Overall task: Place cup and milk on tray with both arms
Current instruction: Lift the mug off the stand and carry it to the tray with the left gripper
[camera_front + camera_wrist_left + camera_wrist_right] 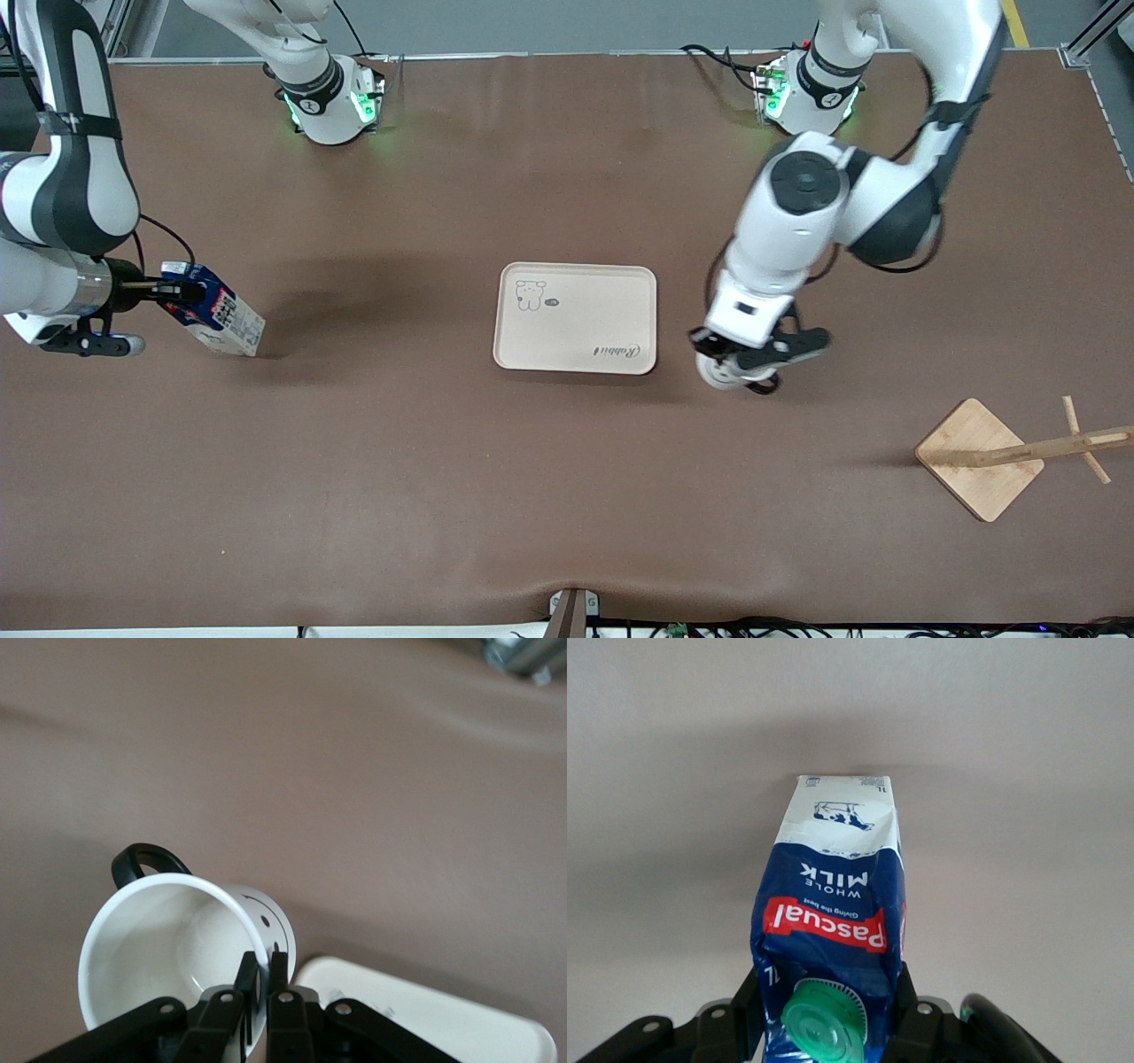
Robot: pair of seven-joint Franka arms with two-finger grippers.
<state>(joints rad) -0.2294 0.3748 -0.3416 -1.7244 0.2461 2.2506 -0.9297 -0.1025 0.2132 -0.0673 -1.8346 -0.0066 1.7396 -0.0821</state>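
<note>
Nearest the camera sits a wooden stand (979, 458), not part of the job. We see the left gripper (740, 361) pinching the cup (177, 948) by its rim, just beside the tray (576, 317) at the left arm's end. We see the right gripper (164, 291) clamped on the milk (215, 310) near its cap, carton tilted, well apart from the tray toward the right arm's end. Our advice: carry both over the tray (milk has farther to go), level each, lower before releasing.

Glossy enamel cup (177, 943), printed paper milk (833, 904), matt tray (576, 317).
</note>
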